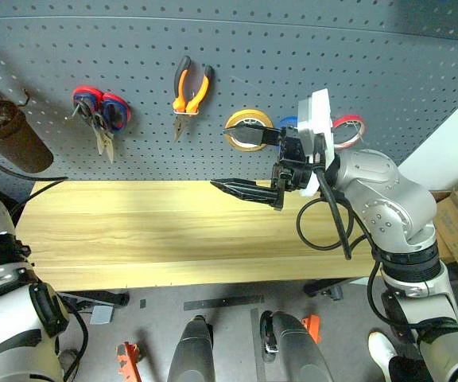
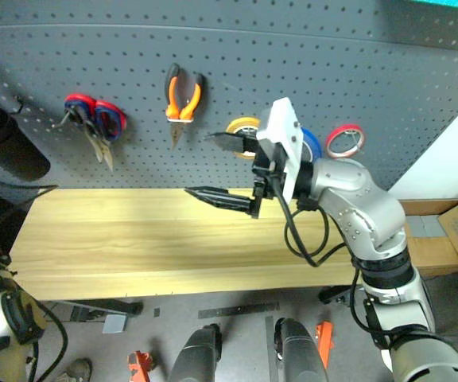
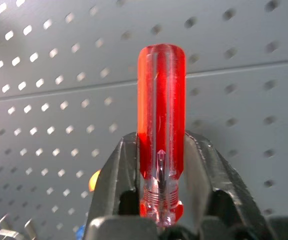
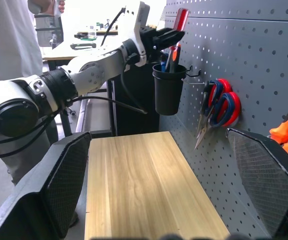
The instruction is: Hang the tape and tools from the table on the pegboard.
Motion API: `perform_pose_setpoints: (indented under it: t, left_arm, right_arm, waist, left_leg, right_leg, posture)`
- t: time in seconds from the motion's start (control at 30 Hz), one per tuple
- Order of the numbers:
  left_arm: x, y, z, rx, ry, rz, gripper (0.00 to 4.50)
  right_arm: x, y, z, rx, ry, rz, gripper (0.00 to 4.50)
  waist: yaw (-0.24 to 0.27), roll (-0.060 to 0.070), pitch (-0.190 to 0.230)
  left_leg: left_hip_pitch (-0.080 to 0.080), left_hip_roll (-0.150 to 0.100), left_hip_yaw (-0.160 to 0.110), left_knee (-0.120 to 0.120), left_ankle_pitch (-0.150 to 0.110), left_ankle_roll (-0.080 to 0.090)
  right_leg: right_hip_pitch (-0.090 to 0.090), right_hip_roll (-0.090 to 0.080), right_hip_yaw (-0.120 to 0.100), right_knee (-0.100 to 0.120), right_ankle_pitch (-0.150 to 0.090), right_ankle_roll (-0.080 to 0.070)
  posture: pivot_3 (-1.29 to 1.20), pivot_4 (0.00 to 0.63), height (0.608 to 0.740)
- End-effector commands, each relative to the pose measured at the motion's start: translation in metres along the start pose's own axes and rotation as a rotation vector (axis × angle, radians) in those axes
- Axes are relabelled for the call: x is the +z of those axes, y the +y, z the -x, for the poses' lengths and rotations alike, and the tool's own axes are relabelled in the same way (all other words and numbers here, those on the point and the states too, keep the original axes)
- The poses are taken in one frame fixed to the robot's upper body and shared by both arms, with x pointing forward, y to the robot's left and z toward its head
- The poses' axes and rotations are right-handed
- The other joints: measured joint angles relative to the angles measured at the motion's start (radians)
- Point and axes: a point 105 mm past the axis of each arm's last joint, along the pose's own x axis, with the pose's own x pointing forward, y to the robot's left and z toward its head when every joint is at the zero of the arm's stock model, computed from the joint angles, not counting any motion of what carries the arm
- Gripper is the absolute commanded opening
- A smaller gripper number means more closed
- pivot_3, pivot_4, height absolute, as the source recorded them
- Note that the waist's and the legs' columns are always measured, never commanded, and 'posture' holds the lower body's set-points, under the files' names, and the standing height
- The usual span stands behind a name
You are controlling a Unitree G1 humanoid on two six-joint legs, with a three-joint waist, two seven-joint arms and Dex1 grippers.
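The left pincer [image 4: 170,36] pinches the screwdriver [image 3: 161,125] by its red handle, just above the black cup [image 4: 168,92] on the pegboard [image 1: 293,64] (upper middle of the right wrist view). The right pincer [image 1: 241,163] is spread wide over the bare surface [image 1: 173,231], holding nothing. Pliers [image 1: 189,94] hang upper centre.

Screwdriver [image 3: 161,125]: translucent red plastic handle, glossy, smooth, with moulded ridges at the base. Pegboard [image 1: 293,64]: matt dark grey perforated panel. Table [image 1: 149,231]: light yellowish wood, visible grain, smooth satin finish. Pliers [image 1: 191,89]: orange-and-black grips, dull metal nose. Cup [image 4: 168,90]: black, smooth, slight sheen. Right gripper [image 4: 159,200] fingers [image 4: 69,175]: black, matt, fine cross-hatched pads
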Motion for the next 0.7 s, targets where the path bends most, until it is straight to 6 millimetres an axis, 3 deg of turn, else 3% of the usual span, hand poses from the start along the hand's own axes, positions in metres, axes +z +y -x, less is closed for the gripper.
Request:
perform_pose_setpoints:
  t: [0.03, 0.23, 0.4, 0.53, 0.7]
  left_arm:
    - [0.013, 0.012, -0.001, 0.049, -0.059, -0.002, 2.36]
    - [0.020, 0.010, -0.002, 0.061, -0.095, 0.007, 4.37]
    - [0.062, -0.007, -0.011, 0.028, -0.225, 0.008, 4.45]
    - [0.096, -0.051, -0.011, -0.162, -0.315, -0.008, 4.45]
    - [0.104, -0.105, 0.007, -0.473, -0.267, 0.028, 4.45]
  right_arm:
    - [0.010, 0.006, 0.002, 0.016, -0.024, 0.045, 4.50]
    - [0.011, 0.007, 0.004, 0.012, -0.018, 0.050, 4.50]
    - [0.012, 0.003, 0.009, -0.017, -0.020, 0.057, 4.50]
    - [0.016, 0.000, 0.017, -0.039, -0.026, 0.053, 4.50]
    - [0.016, 0.003, 0.027, -0.046, -0.011, 0.039, 4.50]
  waist:
    - [0.001, 0.000, 0.000]
    - [0.002, 0.000, -0.002]
    - [0.002, -0.001, -0.002]
    - [0.006, -0.002, -0.007]
    - [0.000, 0.000, -0.013]
  left_leg:
    - [0.000, 0.000, 0.000, 0.000, 0.000, 0.000]
    - [0.000, 0.000, 0.000, 0.000, 0.001, 0.000]
    - [0.000, 0.000, 0.000, 0.000, 0.002, -0.001]
    - [-0.001, 0.000, 0.000, 0.001, 0.002, -0.001]
    - [0.001, -0.001, 0.000, 0.001, 0.003, -0.001]
  right_leg:
    - [0.000, 0.000, 0.000, 0.000, 0.000, 0.000]
    - [0.000, 0.000, 0.000, 0.000, 0.001, 0.000]
    - [0.000, 0.000, 0.000, 0.000, 0.002, 0.000]
    - [0.001, 0.000, 0.000, -0.001, 0.003, 0.000]
    - [0.002, 0.000, 0.001, -0.001, 0.003, 0.001]
  posture:
    - [0.04, 0.192, 0.740]
    - [0.03, 0.186, 0.740]
    - [0.02, 0.175, 0.740]
    - [0.00, 0.170, 0.740]
    - [-0.02, 0.166, 0.740]
